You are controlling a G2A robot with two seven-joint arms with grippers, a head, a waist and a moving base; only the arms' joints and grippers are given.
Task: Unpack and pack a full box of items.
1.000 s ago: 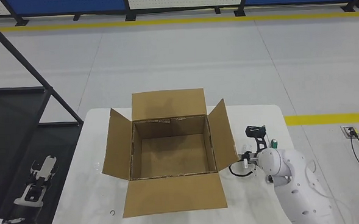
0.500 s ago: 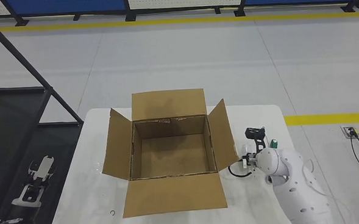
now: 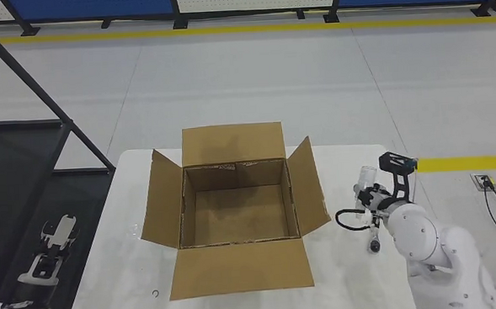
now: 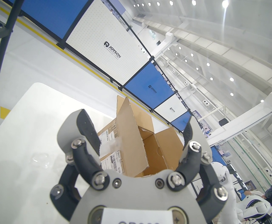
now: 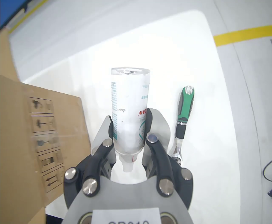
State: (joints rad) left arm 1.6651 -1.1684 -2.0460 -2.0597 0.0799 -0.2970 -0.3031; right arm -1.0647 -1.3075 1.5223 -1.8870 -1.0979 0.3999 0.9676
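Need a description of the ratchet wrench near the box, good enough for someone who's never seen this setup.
Start at the open cardboard box in the middle of the white table; beside one side flap the right gripper holds a clear bottle. The ratchet wrench lies flat on the table beside that bottle, away from the box: green-and-grey handle, chrome head, unlike the white-labelled bottle.

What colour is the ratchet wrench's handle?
The handle is green and grey; right wrist view shows it best.
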